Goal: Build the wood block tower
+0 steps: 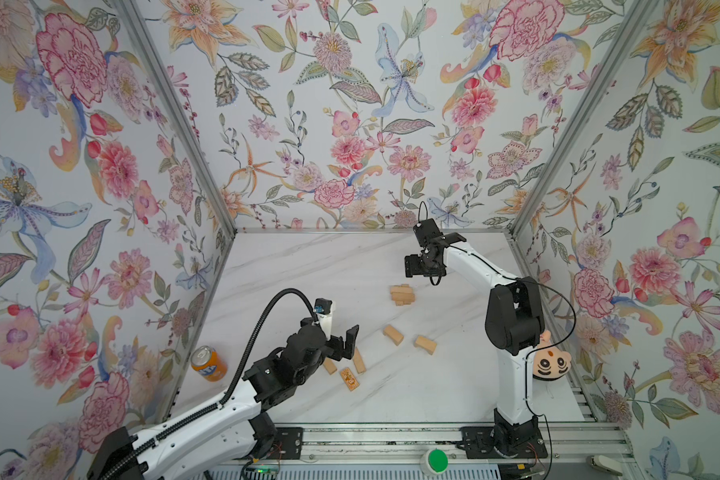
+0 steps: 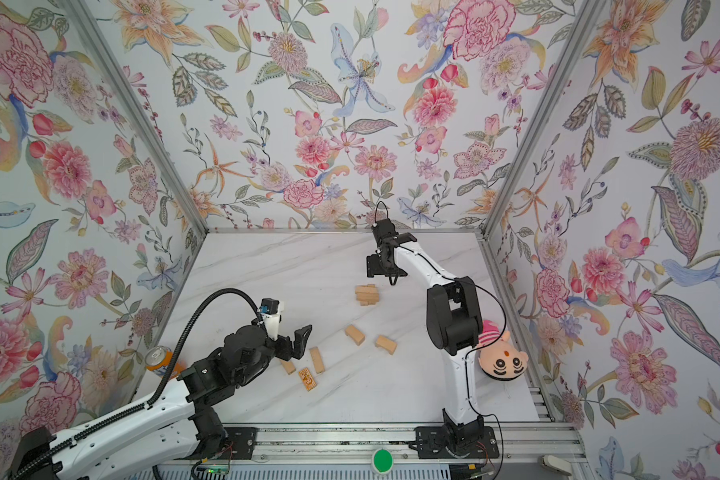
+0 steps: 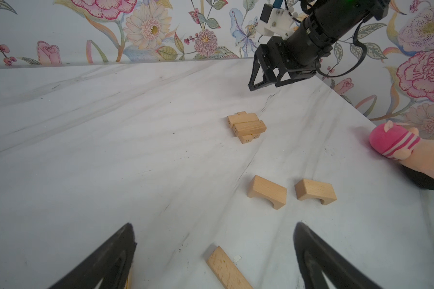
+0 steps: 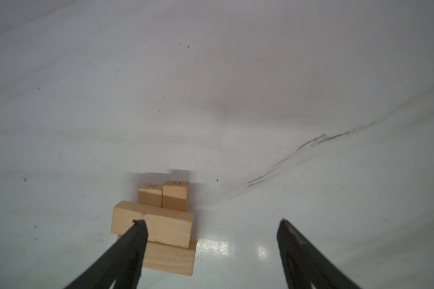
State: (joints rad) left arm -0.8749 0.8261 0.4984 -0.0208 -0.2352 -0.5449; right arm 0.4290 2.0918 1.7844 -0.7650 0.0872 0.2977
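The tower (image 1: 402, 294) (image 2: 366, 294) is a low stack of tan wood blocks in two crossed layers near the table's middle. My right gripper (image 1: 417, 269) (image 4: 212, 222) hovers just behind and above it. It is open and holds nothing, and in the right wrist view one finger (image 4: 135, 240) overlaps the top block (image 4: 158, 225). My left gripper (image 1: 347, 345) (image 3: 214, 225) is wide open and empty over a plain plank (image 1: 358, 360) (image 3: 227, 269). Two arch blocks (image 1: 393, 334) (image 1: 425, 344), a short block (image 1: 329, 365) and a printed block (image 1: 349, 379) lie loose.
An orange soda can (image 1: 208, 363) stands at the left wall beside my left arm. A pink striped plush doll (image 1: 551, 361) lies at the right edge behind the right arm's base. Flowered walls close the table (image 1: 308, 270) on three sides. A green button (image 1: 437, 459) sits on the front rail.
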